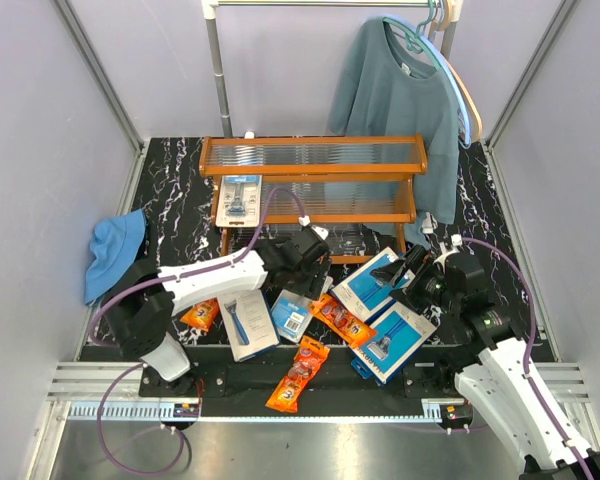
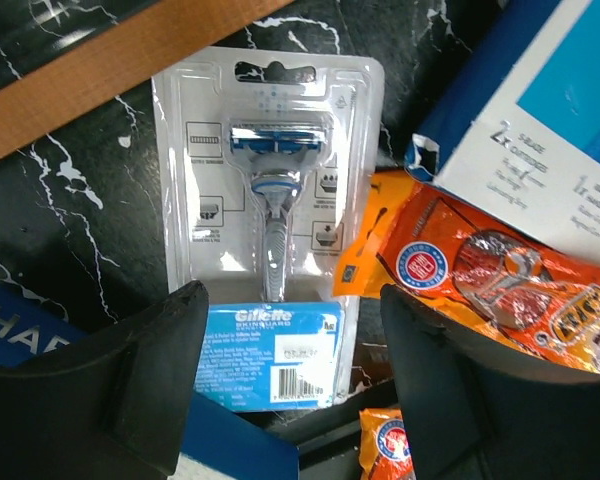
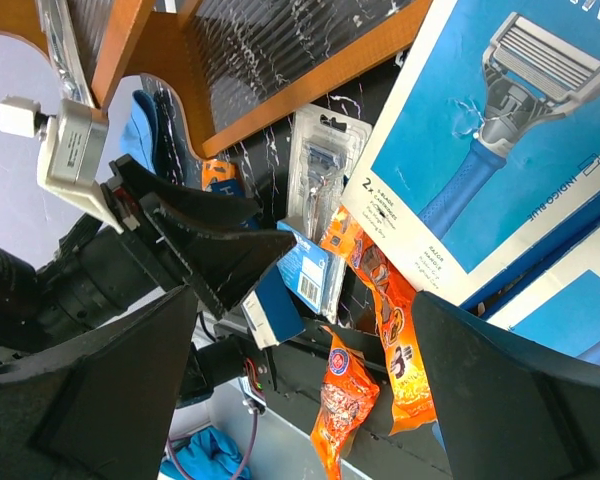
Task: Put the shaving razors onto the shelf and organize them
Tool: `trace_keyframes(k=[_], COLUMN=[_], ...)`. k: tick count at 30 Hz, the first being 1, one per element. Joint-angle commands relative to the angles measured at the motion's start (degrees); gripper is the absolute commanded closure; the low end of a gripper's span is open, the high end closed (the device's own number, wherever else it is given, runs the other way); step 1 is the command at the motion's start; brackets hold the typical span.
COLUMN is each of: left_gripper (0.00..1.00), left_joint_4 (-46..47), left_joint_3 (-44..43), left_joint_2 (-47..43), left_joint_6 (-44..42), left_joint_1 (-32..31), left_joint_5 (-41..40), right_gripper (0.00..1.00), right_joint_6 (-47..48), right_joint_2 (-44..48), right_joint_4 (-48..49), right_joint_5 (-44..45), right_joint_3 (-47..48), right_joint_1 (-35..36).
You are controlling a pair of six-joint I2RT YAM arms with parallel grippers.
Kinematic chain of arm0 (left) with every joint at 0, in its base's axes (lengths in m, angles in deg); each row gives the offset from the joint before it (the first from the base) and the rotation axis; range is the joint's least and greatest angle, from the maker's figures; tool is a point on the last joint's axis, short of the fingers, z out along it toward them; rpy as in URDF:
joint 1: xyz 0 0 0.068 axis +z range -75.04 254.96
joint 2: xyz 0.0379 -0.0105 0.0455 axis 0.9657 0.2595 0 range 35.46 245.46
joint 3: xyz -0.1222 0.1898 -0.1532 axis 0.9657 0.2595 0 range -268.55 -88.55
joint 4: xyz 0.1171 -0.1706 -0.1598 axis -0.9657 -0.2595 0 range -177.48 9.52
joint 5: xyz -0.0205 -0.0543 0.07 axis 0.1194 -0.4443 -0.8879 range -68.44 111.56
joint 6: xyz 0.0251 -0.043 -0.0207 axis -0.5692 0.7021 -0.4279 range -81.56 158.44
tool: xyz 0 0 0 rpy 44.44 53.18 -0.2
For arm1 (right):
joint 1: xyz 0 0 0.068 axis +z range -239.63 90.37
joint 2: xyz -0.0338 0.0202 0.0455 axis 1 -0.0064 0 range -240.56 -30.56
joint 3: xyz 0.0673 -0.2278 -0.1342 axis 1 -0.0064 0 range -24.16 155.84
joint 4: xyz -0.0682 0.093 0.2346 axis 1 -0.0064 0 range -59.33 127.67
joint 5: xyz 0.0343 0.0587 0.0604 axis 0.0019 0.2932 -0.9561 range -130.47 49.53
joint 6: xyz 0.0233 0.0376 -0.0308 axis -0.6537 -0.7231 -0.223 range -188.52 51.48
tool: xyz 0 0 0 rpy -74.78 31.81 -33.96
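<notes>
The shelf (image 1: 315, 180) stands at the back and carries one blister-carded razor (image 1: 238, 200) on its middle tier. My left gripper (image 1: 305, 280) hovers over a second blister card (image 2: 270, 200) on the black mat. Its open jaws (image 2: 292, 295) stand either side of that card's blue lower end. My right gripper (image 1: 400, 268) is open above a flat blue razor box (image 3: 520, 130), holding nothing (image 3: 305, 300). Another blue box (image 1: 392, 340), a white-and-blue box (image 1: 248, 325) and three orange bags (image 1: 202, 315) (image 1: 342, 320) (image 1: 298, 372) lie loose.
A blue cloth (image 1: 115, 255) lies at the left edge of the mat. A teal sweater (image 1: 405, 100) hangs from a metal rail behind the shelf. Grey walls close in both sides. The orange bag (image 2: 500, 290) and a box corner (image 2: 540, 130) crowd the card's right side.
</notes>
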Motion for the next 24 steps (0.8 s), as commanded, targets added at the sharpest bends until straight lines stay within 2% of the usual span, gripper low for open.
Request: trace_keyframes(k=[1, 2, 5, 15, 24], left_gripper=[0.31, 0.43, 0.50, 0.54, 0.68], left_joint_4=[1.4, 1.3, 1.1, 1.0, 1.9], left_joint_3=[-3.4, -3.8, -5.2, -5.0, -3.3], left_joint_2=[2.8, 3.5, 6.5, 11.7, 14.5], left_joint_6=[0.1, -0.1, -0.4, 0.9, 1.7], left_joint_1=[-0.2, -0.2, -0.2, -0.2, -0.1], left_joint_5=[-2.9, -2.6, -2.0, -3.9, -5.5], right_gripper=[0.00, 0.00, 0.00, 0.00, 0.00], right_joint_6=[-0.4, -0.4, -0.5, -1.1, -1.3], right_joint_2=[0.3, 0.3, 0.5, 1.2, 2.0], right_joint_4=[2.1, 2.2, 2.8, 3.2, 3.2], right_joint_5=[-1.8, -1.7, -1.7, -2.4, -2.9], right_joint_3=[-0.6, -0.7, -1.3, -2.7, -3.5], right_joint_1=[0.2, 0.2, 0.2, 0.2, 0.3])
